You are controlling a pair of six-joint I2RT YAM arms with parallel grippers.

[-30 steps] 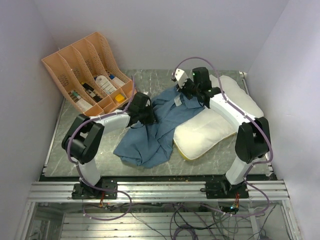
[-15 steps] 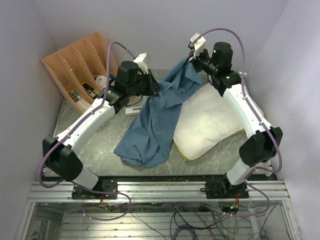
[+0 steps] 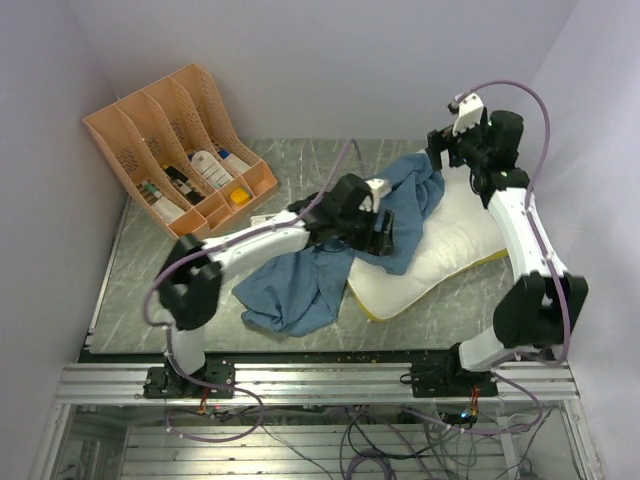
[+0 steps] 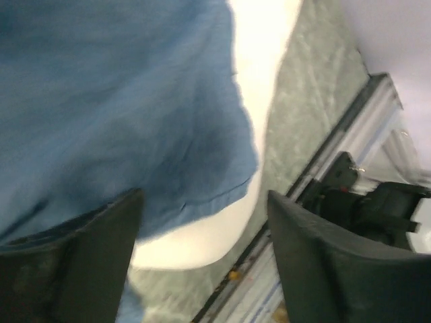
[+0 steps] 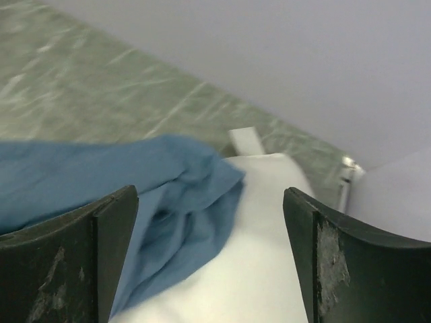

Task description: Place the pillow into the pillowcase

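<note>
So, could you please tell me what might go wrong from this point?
First, the left gripper and right gripper both look open, so nothing holds the pillowcase, which lies bunched over the pillow. A grasp now may pinch several layers and miss the opening, which I cannot see. Second, a deep pinch there could catch the pillow as well and drag it along.

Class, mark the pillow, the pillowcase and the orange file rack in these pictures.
pillow (image 3: 462, 238): top view, bare white middle.
pillowcase (image 3: 298, 285): top view, crumpled near end.
orange file rack (image 3: 208, 100): top view, perforated side wall.
</note>
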